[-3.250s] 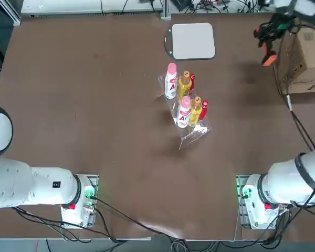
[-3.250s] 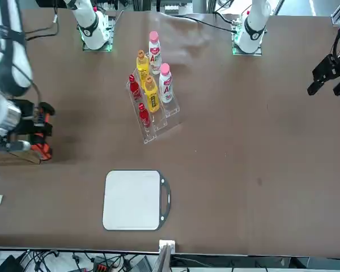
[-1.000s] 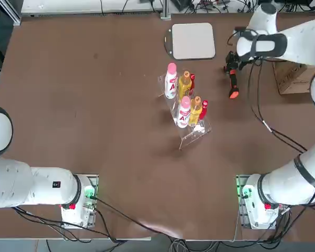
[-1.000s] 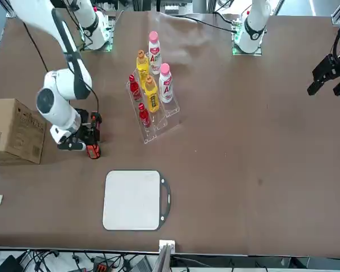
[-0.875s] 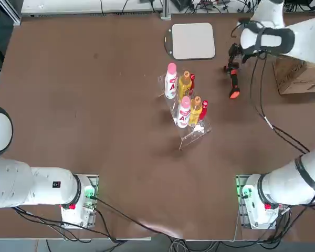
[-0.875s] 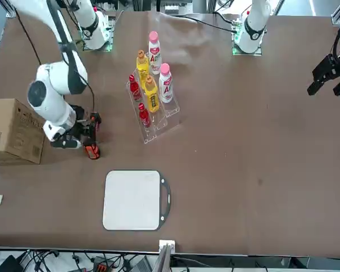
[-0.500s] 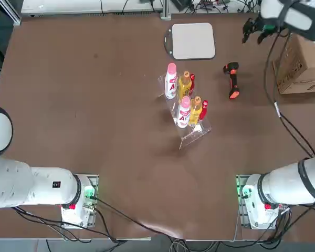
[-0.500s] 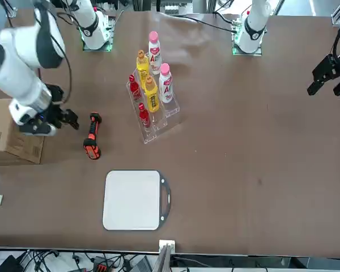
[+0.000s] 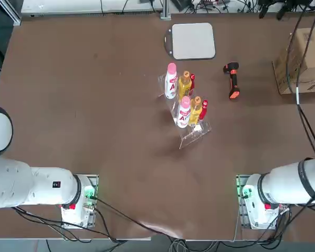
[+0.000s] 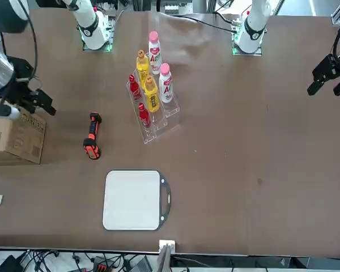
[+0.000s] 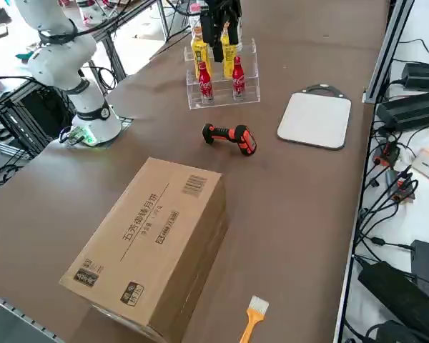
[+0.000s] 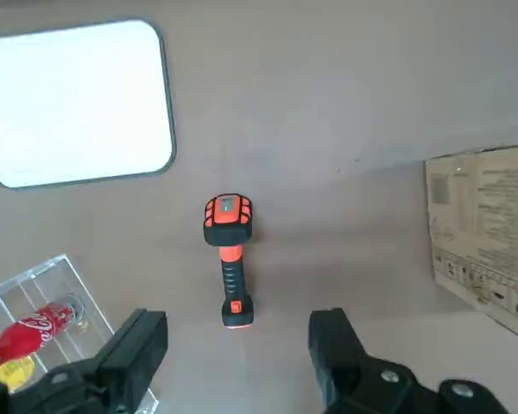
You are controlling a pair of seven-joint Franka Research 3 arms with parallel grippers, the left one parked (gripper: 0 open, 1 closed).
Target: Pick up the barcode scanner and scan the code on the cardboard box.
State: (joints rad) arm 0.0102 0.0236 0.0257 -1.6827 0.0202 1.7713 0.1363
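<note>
Claw (image 12: 233, 349) open and empty, high above the counter (image 9: 94, 105) — your barcode scanner (image 9: 232, 80) lies flat, unheld, near the cardboard box (image 9: 304, 60), so grasp it first.

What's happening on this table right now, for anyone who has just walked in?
Nothing is being held. The right gripper hangs open, high above the table. The barcode scanner lies flat on the tabletop, between the bottle rack and the cardboard box, which sits at the table's edge. A white cutting board lies nearby.
</note>
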